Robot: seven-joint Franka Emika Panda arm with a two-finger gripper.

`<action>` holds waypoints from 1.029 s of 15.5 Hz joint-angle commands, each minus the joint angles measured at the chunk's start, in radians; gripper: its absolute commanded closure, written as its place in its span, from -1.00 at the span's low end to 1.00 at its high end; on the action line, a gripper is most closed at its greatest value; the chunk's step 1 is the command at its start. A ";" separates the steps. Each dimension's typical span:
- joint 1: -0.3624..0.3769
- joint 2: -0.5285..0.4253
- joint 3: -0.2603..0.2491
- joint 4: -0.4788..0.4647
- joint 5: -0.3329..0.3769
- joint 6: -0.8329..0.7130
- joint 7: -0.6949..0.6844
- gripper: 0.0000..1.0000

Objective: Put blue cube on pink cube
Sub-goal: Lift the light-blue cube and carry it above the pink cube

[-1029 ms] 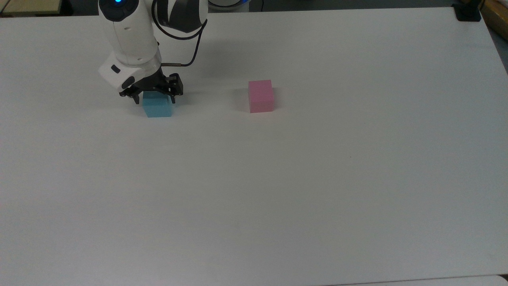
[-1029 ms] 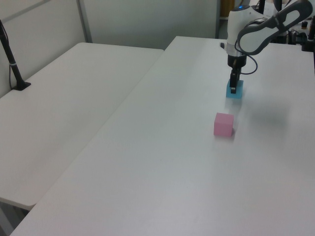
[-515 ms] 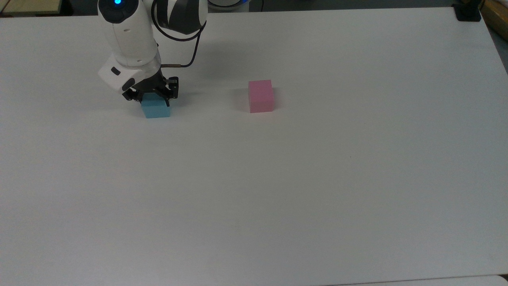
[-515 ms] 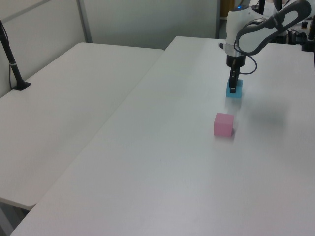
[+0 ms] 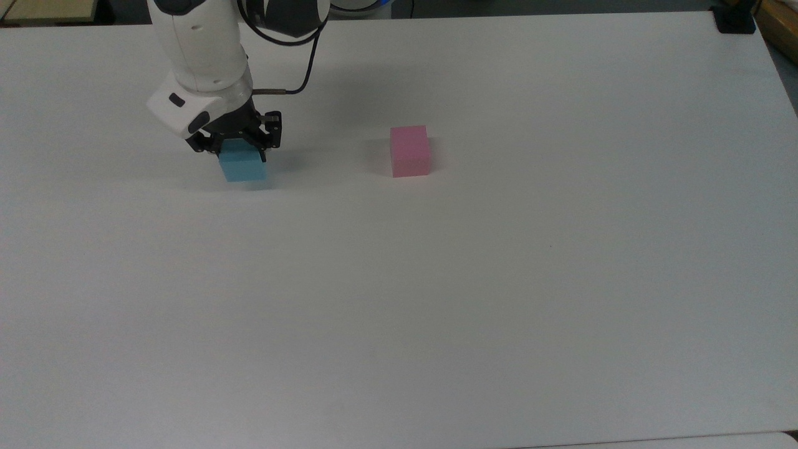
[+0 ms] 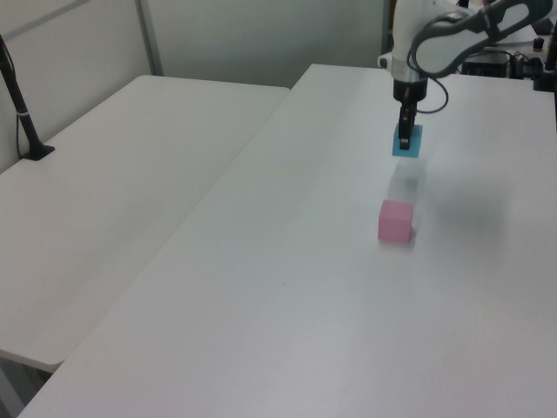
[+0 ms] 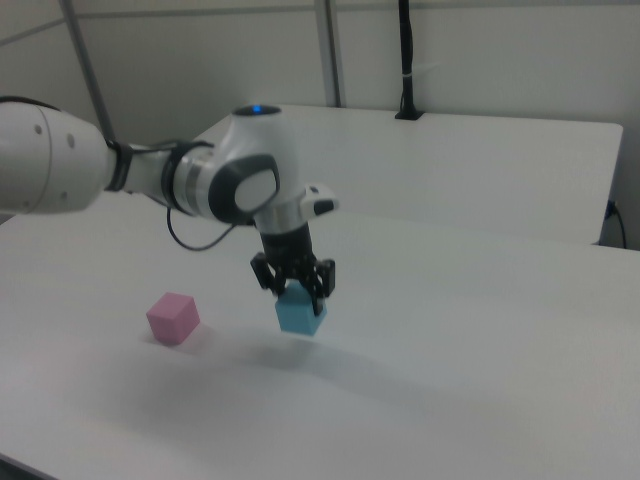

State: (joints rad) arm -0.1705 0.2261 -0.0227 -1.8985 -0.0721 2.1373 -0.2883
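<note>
My gripper (image 5: 240, 149) is shut on the blue cube (image 5: 243, 167), which hangs a little above the white table (image 5: 436, 280); its shadow lies below it in the right view, under the blue cube (image 7: 300, 314). In the left view the gripper (image 6: 406, 135) holds the blue cube (image 6: 406, 141) from above. The pink cube (image 5: 409, 151) rests on the table to the top view's right of the blue one, apart from it. It appears as the pink cube (image 6: 396, 220) nearer the camera in the left view and the pink cube (image 7: 173, 318) at the right view's left.
A black post base (image 5: 734, 19) stands at the table's far right corner in the top view. A second white table (image 6: 113, 209) adjoins at the left view's left, with a black stand (image 6: 22, 113) on it.
The gripper closed on the blue cube and has lifted it off the table. The pink cube has not moved.
</note>
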 commanded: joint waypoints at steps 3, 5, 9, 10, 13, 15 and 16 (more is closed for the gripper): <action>0.043 -0.065 -0.003 0.085 -0.012 -0.118 0.040 0.48; 0.048 -0.071 -0.003 0.123 -0.009 -0.167 0.041 0.48; 0.049 -0.073 -0.003 0.202 0.000 -0.273 0.043 0.47; 0.049 -0.074 -0.003 0.216 0.000 -0.289 0.043 0.46; 0.054 -0.091 -0.002 0.231 0.002 -0.320 0.089 0.46; 0.083 -0.097 -0.002 0.228 0.002 -0.320 0.130 0.46; 0.100 -0.100 -0.002 0.226 0.002 -0.320 0.150 0.46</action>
State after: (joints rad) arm -0.1218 0.1504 -0.0217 -1.6695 -0.0711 1.8493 -0.2129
